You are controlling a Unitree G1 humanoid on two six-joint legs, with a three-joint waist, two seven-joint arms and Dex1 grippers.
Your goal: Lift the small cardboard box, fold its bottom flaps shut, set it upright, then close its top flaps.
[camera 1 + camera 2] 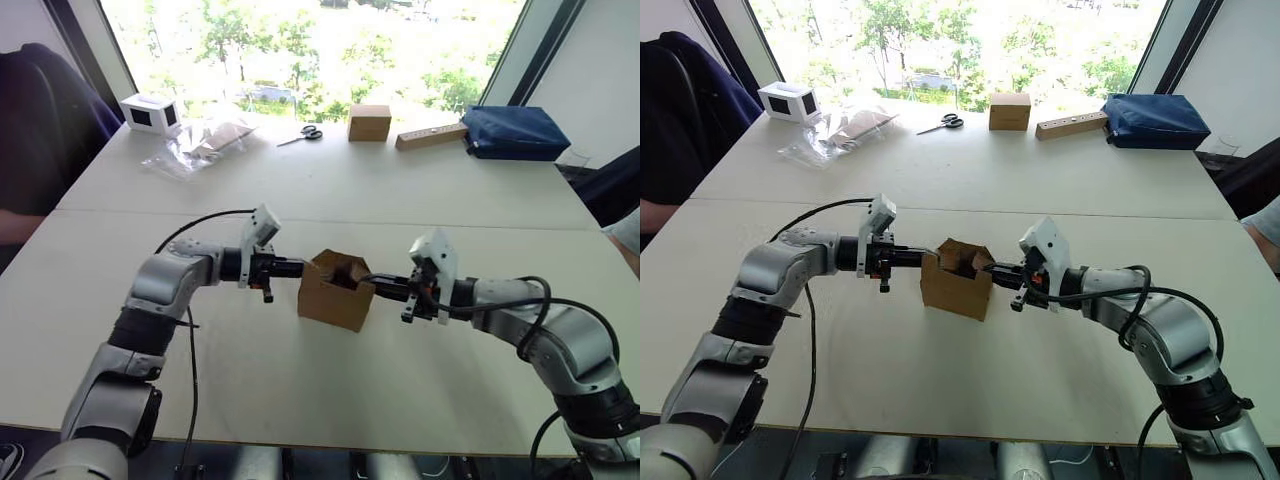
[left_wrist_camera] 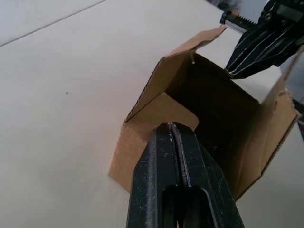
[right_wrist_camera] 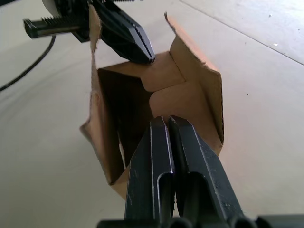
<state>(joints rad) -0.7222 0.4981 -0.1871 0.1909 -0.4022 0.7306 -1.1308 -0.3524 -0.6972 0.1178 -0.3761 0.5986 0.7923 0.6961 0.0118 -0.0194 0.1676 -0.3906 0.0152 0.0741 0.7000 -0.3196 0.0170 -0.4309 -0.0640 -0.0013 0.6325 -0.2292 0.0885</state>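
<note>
A: We see the white table first, and the small cardboard box sits near its middle, between our two arms, its top flaps standing open.

B: Agreed. Our left gripper has its fingers pressed together, tips against an inner flap on its side of the box.

A: And our right gripper is likewise closed, its tips on the flap at the opposite side.

B: Along the far edge we spot a blue bag, a smaller brown box, a long tan block and scissors.
</note>
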